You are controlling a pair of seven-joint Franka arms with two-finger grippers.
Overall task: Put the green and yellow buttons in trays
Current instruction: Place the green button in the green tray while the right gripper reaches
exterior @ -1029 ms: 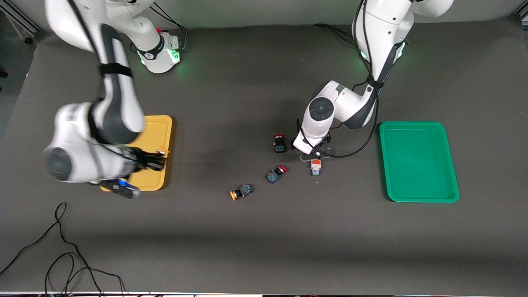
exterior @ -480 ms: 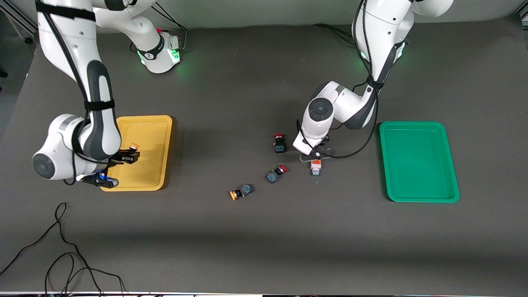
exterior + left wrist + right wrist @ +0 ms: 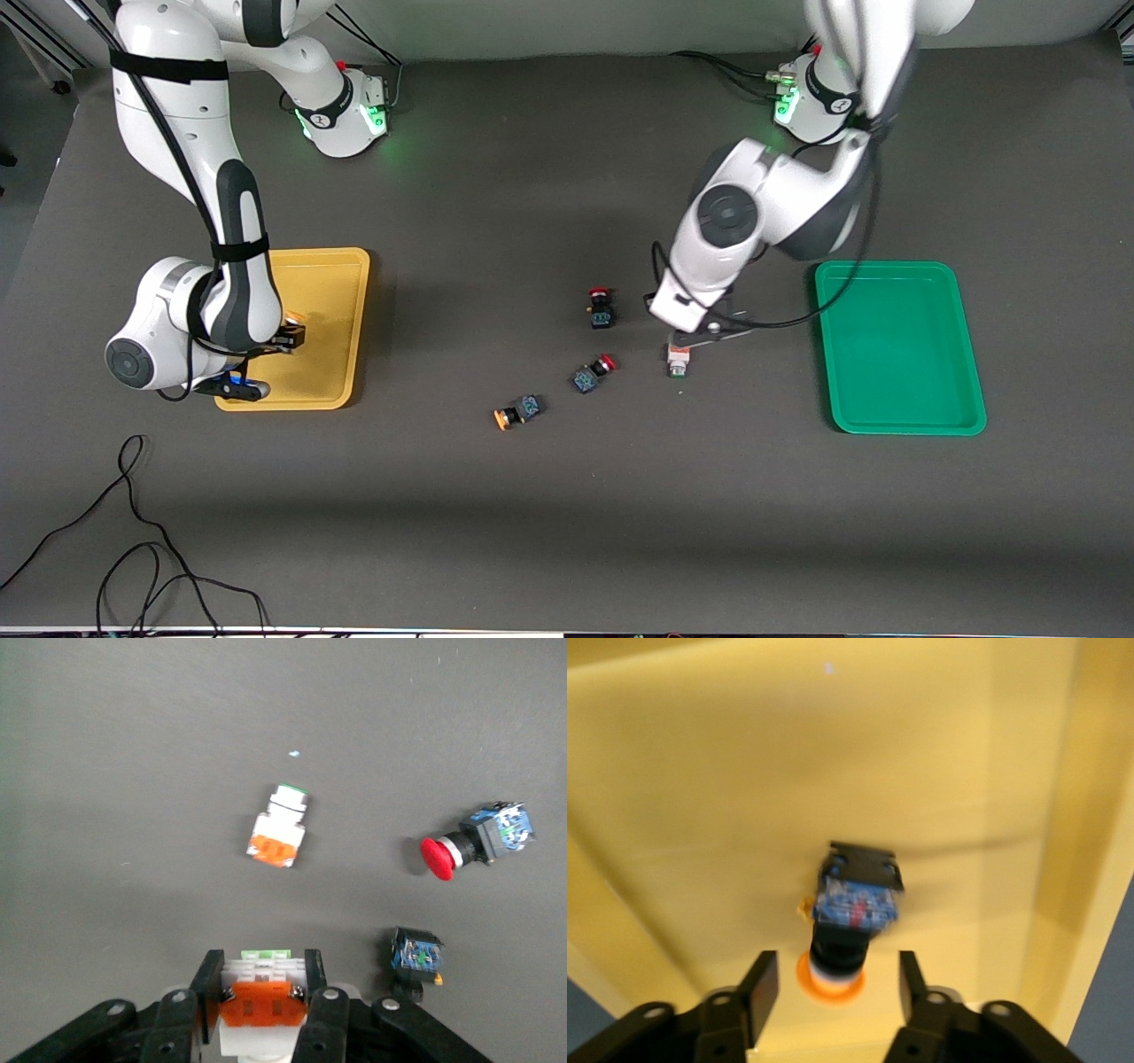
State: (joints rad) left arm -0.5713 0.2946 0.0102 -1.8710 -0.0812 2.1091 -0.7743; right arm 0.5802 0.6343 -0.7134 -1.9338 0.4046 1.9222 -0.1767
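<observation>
My right gripper (image 3: 285, 339) (image 3: 835, 970) is low over the yellow tray (image 3: 330, 288) (image 3: 700, 771). Its jaws stand open on either side of an orange-yellow capped button (image 3: 293, 316) (image 3: 852, 904) that lies in the tray, and they do not touch it. My left gripper (image 3: 704, 331) (image 3: 261, 967) is shut on a white-grey button with an orange band (image 3: 263, 1003), which the hand hides in the front view. A second white-grey button (image 3: 679, 361) (image 3: 279, 827) lies on the table under that hand. Another orange-yellow capped button (image 3: 516, 414) lies nearer the camera. The green tray (image 3: 897, 354) holds nothing.
Two red-capped black-blue buttons (image 3: 601, 307) (image 3: 592, 373) lie mid-table beside the left gripper. Both of them show in the left wrist view (image 3: 478, 840). Black cables (image 3: 133, 532) lie at the table's near corner at the right arm's end.
My right arm swung in over the yellow tray with the orange-yellow capped button, which now lies there between open jaws. My left hand rose and shifted toward the green tray.
</observation>
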